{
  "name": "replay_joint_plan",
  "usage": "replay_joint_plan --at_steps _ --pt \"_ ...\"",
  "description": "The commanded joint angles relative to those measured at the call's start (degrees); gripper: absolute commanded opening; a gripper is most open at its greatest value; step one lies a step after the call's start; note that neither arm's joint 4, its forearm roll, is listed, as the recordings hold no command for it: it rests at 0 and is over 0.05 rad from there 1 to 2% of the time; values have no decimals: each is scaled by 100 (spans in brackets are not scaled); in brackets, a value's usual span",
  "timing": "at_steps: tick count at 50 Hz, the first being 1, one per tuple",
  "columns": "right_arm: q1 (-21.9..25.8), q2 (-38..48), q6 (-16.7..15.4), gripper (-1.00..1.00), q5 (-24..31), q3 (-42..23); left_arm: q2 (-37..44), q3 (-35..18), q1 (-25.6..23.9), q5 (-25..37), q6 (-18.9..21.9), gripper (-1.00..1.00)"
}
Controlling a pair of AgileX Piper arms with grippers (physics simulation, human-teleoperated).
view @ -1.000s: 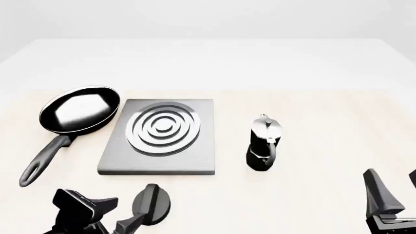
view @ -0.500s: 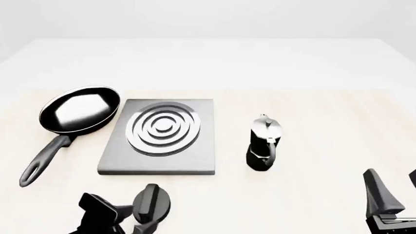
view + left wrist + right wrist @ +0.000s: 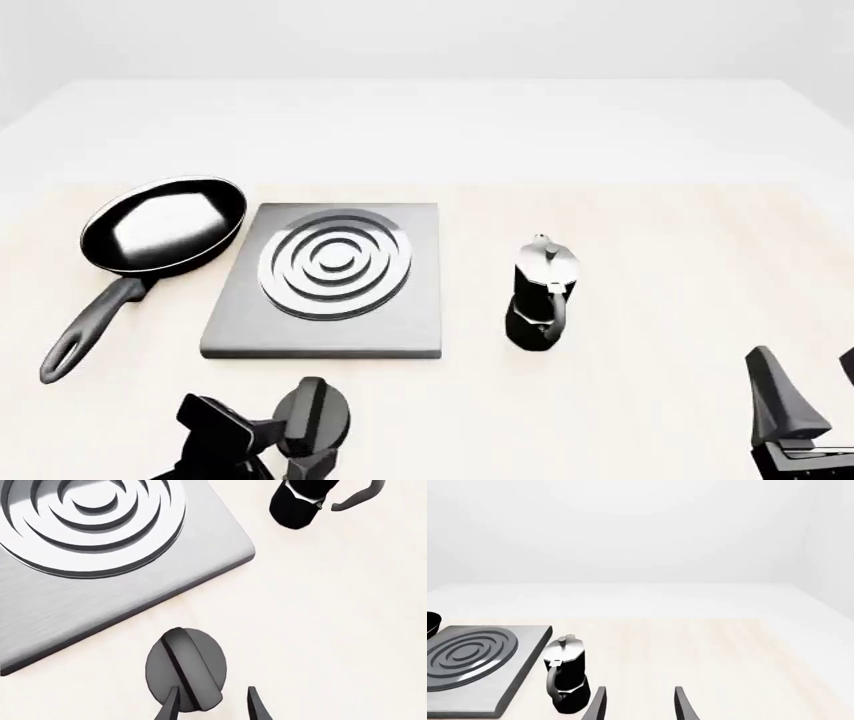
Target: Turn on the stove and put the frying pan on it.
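Observation:
The stove [image 3: 327, 290] is a flat grey slab with silver burner rings, left of the table's centre. Its black oval knob [image 3: 315, 415] lies on the table just in front of the slab. The frying pan [image 3: 163, 226] rests on the table to the left of the stove, its long handle [image 3: 83, 335] pointing toward me. My left gripper [image 3: 294, 455] is open at the knob's near edge. In the left wrist view one fingertip [image 3: 169, 705] overlaps the knob [image 3: 185, 666] and the other lies beside it. My right gripper [image 3: 807, 390] is open and empty at the near right.
A small black-and-silver moka pot [image 3: 541, 295] stands upright right of the stove, about level with its front edge. The right wrist view shows the moka pot [image 3: 567, 680], the stove [image 3: 474, 657] and a sliver of the pan.
My left gripper has moved right along the near edge and closed in on the knob. The right arm, pan, stove and moka pot have not moved.

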Motion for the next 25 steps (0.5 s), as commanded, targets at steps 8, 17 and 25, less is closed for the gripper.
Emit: replay_joint_plan --at_steps 8,17,25 --pt "0 0 0 100 0 0 410 -219 -922 -18 -264 100" --pt "0 0 0 100 0 0 631 -315 -1297 -106 -458 100" --pt "0 0 0 100 0 0 848 -426 -1551 -171 -552 100"
